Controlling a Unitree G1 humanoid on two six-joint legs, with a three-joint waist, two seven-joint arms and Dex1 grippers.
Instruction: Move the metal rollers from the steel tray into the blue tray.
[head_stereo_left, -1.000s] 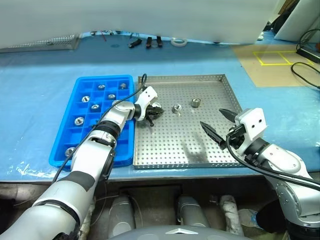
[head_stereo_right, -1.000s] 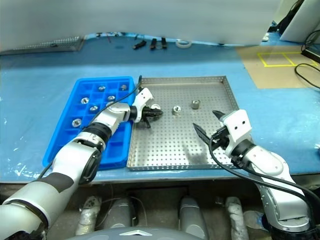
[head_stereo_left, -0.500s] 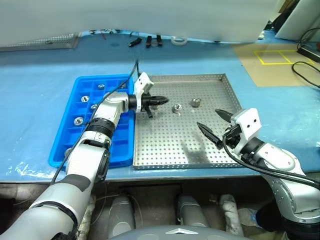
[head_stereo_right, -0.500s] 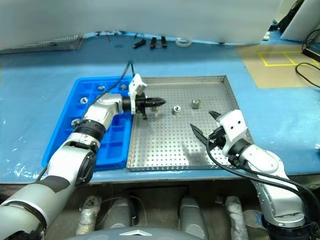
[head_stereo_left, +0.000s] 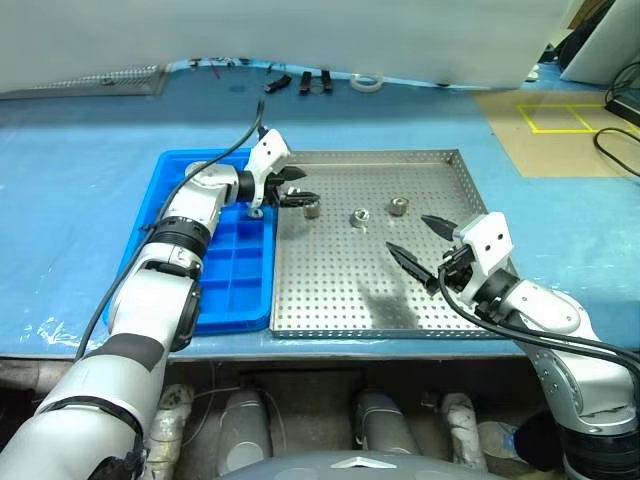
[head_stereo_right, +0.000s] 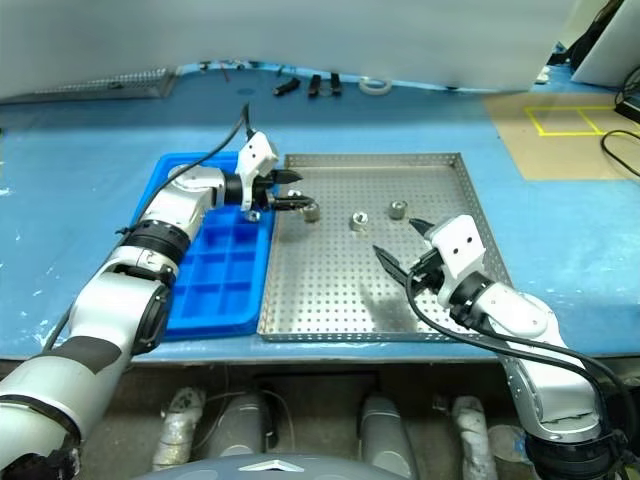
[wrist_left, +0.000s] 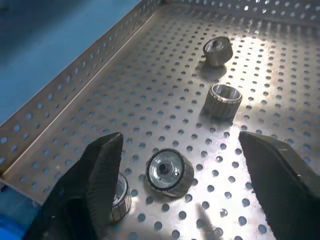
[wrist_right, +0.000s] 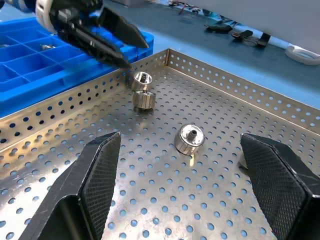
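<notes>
Left gripper (wrist_left: 180, 185) open over 2 metal rollers (wrist_left: 169, 172) at steel tray (head_stereo_left: 400, 300) left rim nearest blue tray (head_stereo_left: 225, 290); right gripper (head_stereo_left: 418, 240) open, empty.

Head high; wrists perhaps close.

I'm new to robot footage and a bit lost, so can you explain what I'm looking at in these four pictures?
This is a two-armed humanoid robot. The two wide pictures come from cameras in its head, looking down over a blue table. The two close-ups come from a camera on each wrist, with that gripper's black fingers at the bottom. On the table sit a perforated steel tray and, beside it, a blue tray of small compartments. Several metal rollers lie in the steel tray. The left gripper hovers open over them; the right gripper is open too. Neither holds anything.
</notes>
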